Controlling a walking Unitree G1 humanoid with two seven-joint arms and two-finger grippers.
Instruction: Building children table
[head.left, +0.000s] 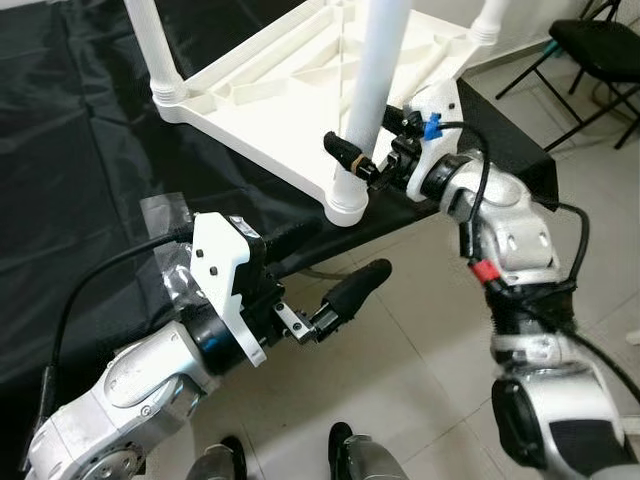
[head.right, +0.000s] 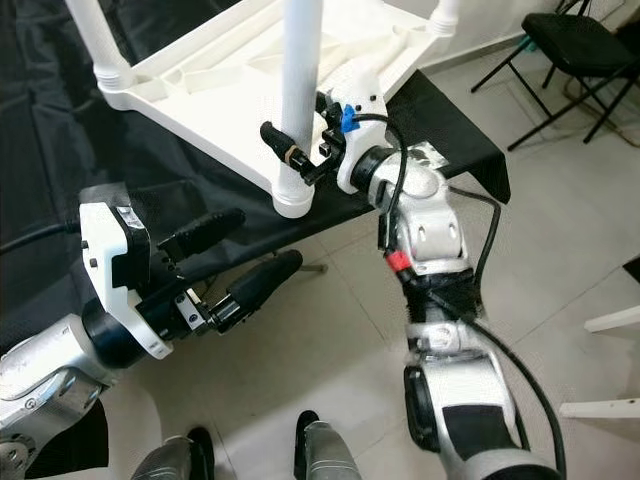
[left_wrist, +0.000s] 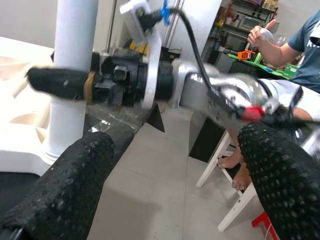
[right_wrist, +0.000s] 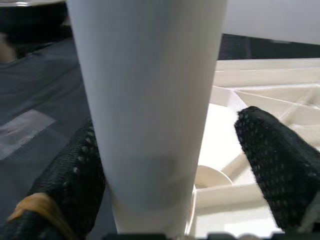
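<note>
Upturned white children's table (head.left: 290, 95) lies on the black-draped bench (head.left: 90, 150). In the eye view, right claw (head.left: 372, 150) straddles its near leg (head.left: 372, 90). Left wrist view: left claw (left_wrist: 170, 190) gapes, empty. Right wrist view: fingers (right_wrist: 272, 165) flank the leg, one apart.

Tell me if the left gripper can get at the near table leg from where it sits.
Probably yes. The left gripper is open, below and beside the near table leg, with open air between. The right gripper already straddles that leg low down, so higher up looks freer.
</note>
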